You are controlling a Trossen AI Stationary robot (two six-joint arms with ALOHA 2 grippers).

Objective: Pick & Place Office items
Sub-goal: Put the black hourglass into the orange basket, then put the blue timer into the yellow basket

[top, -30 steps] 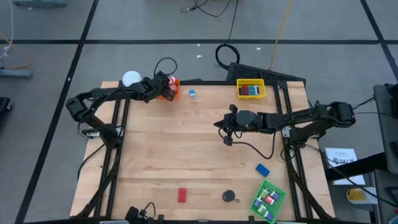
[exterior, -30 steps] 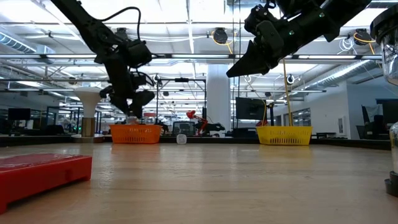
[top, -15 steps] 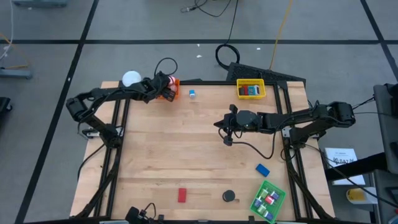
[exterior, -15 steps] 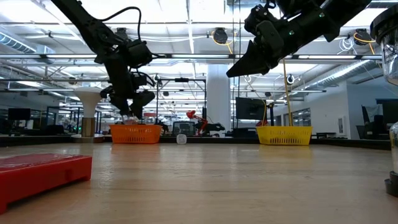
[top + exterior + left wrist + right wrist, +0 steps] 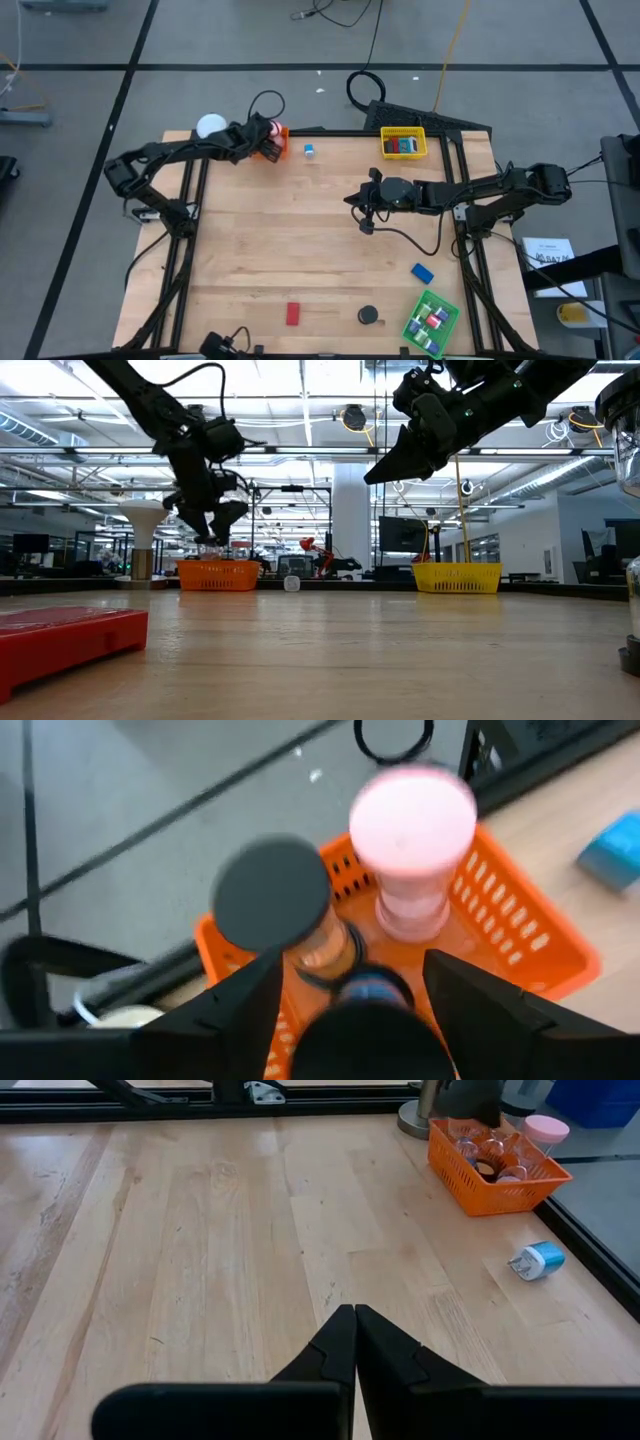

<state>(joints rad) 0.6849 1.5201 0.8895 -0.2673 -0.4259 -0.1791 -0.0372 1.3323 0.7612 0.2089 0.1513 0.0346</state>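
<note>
Pale wooden table [image 5: 300, 240] of matt planks with visible grain, framed by dark metal rails; just beneath the left pincer [image 5: 345, 975], a glossy orange plastic basket [image 5: 520, 935] with slotted walls, holding clear, shiny jar-like pieces under a smooth pink cap [image 5: 412, 818] and a matt black cap [image 5: 272, 892]. Ahead of the right pincer [image 5: 354, 1342], matt dark plastic fingers pressed together, and off to one side a small smooth blue-and-white plastic piece [image 5: 536, 1261] on the bare wood. Farther off, glossy red plastic block [image 5: 65, 640] with a ridged edge.
</note>
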